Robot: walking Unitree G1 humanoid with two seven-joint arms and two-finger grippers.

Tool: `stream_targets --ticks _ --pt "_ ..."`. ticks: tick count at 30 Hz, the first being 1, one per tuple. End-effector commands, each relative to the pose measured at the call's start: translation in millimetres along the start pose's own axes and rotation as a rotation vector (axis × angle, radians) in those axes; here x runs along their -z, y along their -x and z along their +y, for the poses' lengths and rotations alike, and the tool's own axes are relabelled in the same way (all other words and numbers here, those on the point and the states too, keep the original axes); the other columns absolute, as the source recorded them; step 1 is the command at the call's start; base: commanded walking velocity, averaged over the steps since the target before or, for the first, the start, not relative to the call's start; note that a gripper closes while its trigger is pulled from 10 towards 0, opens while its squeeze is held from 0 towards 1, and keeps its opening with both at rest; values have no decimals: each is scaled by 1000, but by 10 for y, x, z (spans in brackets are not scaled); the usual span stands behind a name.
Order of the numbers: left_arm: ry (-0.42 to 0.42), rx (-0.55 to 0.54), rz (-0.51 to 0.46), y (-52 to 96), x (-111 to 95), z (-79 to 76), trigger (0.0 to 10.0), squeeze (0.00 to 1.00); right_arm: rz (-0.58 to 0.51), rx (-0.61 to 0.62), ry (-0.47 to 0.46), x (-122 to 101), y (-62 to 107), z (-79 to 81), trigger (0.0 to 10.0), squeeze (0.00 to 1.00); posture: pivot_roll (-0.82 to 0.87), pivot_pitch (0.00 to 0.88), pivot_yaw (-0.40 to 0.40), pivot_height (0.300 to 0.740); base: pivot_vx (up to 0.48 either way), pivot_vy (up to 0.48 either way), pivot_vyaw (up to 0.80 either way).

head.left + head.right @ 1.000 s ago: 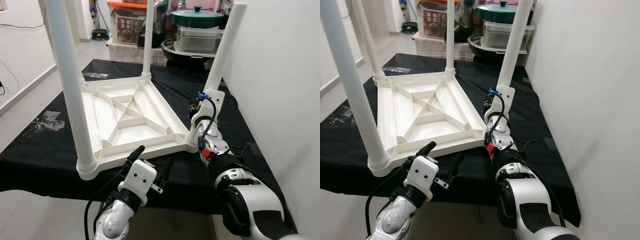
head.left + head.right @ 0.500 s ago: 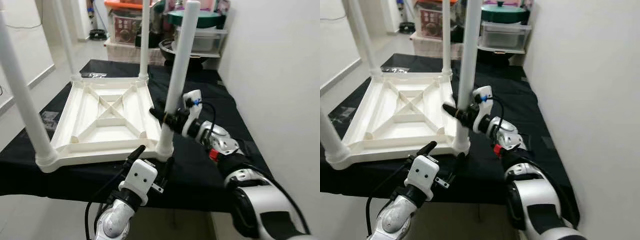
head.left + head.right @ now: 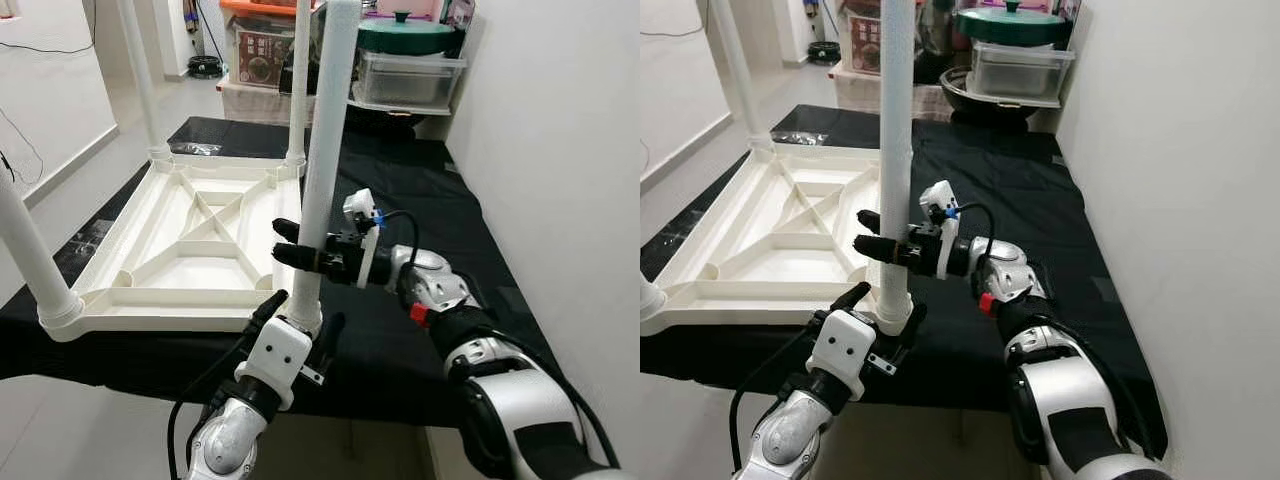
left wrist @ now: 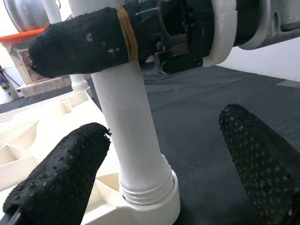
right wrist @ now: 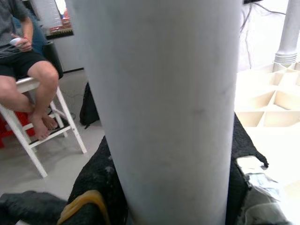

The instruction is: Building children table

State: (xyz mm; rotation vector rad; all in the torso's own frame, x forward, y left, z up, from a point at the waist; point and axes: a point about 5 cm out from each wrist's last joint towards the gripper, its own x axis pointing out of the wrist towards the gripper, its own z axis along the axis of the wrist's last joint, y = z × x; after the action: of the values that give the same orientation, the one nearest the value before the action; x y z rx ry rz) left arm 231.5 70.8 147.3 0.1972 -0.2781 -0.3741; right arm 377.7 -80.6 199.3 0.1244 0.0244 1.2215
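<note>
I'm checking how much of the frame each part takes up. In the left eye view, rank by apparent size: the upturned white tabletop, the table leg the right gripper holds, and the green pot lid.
1. Upturned white tabletop
2. Table leg held by the right gripper; nearness to the camera enlarges it
3. Green pot lid, far back, so it looks smallest

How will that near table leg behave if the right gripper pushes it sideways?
Probably stiff: the near leg is a thick, straight white tube seated in the upside-down tabletop corner socket. Its smooth surface may slip in the right gripper. A sideways push likely slides the light-looking tabletop across the black cloth.
</note>
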Motion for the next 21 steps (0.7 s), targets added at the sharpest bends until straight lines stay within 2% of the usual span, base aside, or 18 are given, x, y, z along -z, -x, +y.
stream_targets --ticks 1,2,4,5,6,7,8,10,11,12,14,15,20,21 --pt "-2 5 22 13 42 -21 10000 0 -31 178 -60 56 -15 -81 0 0 89 24 -111 740 0 0 0" --pt "-2 4 22 16 42 -22 10000 0 -44 270 -58 51 -27 -121 0 0 89 24 -111 740 0 0 0" --pt "-2 4 22 16 42 -22 10000 0 -44 270 -58 51 -27 -121 0 0 89 24 -111 740 0 0 0" --pt "-2 -3 19 19 38 -14 10000 0 -38 442 -39 64 -20 -193 0 0 89 25 -113 740 0 0 0" --pt "-2 -3 19 19 38 -14 10000 0 -38 442 -39 64 -20 -193 0 0 89 25 -113 740 0 0 0" --pt "-2 -6 19 23 39 -8 10000 0 -20 658 -28 81 50 -293 0 0 87 21 -110 740 0 0 0" --pt "-2 -8 19 26 40 -4 10000 0 2 910 -41 110 198 -409 0 0 86 21 -110 740 0 0 0" --pt "-2 -8 19 26 40 -4 10000 0 2 910 -41 110 198 -409 0 0 86 21 -110 740 0 0 0" --pt "-1 -7 21 28 44 -4 10000 0 16 1156 -48 136 379 -496 0 0 86 18 -109 740 0 0 0" --pt "-1 -7 21 28 44 -4 10000 0 16 1156 -48 136 379 -496 0 0 86 18 -109 740 0 0 0" --pt "1 -6 23 30 48 -5 10000 0 13 1440 -87 183 601 -549 0 0 88 14 -107 740 0 0 0" --pt "0 -13 21 36 48 -1 10000 0 -1 1494 -107 201 633 -544 0 0 88 13 -108 740 0 0 0" --pt "0 -24 20 38 46 8 10000 0 -11 1536 -106 202 653 -538 0 0 88 7 -109 740 0 0 0" --pt "5 -30 20 39 46 16 10000 0 -39 1530 -114 187 612 -526 10000 0 89 10 -109 740 0 0 0"
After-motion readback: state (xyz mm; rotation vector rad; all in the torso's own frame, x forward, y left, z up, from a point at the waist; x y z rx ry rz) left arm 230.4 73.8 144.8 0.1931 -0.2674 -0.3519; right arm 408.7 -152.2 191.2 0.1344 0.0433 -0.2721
